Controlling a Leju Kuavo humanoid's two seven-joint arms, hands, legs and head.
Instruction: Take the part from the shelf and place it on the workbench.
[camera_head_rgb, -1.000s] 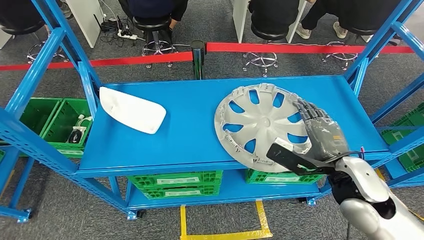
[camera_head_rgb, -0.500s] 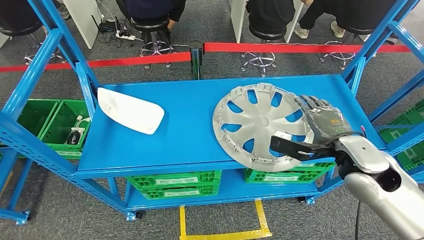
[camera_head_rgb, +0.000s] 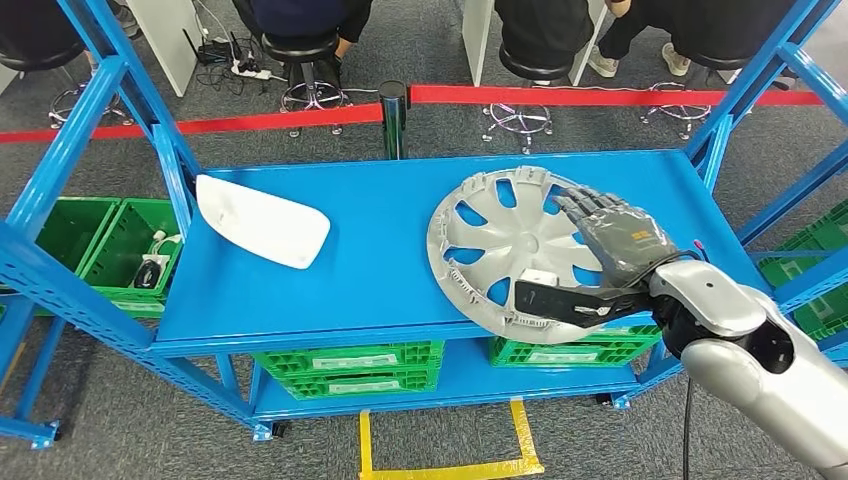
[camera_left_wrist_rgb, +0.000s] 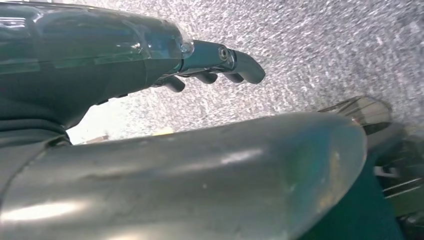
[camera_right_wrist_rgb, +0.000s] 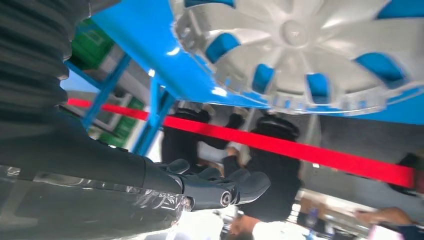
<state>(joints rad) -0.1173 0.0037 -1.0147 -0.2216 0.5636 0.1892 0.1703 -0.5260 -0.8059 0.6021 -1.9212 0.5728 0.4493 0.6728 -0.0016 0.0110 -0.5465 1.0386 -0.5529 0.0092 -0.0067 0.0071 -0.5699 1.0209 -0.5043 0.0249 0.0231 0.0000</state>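
Head view shows the silver hubcap (camera_head_rgb: 520, 250) lying flat on the right part of the blue shelf (camera_head_rgb: 380, 250), its near rim overhanging the front edge. Right hand (camera_head_rgb: 610, 255) lies over the hubcap's right side with fingers spread; whether it grips I cannot tell. Left hand (camera_left_wrist_rgb: 215, 62) hangs over grey floor, fingers extended, holding nothing.

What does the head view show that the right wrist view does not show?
The head view alone shows the white part, the green crates under the shelf, and the right hand laid over the wheel cover. The right wrist view alone shows that hand's fingers from behind. Both share the wheel cover, the blue shelf and the red barrier tape.
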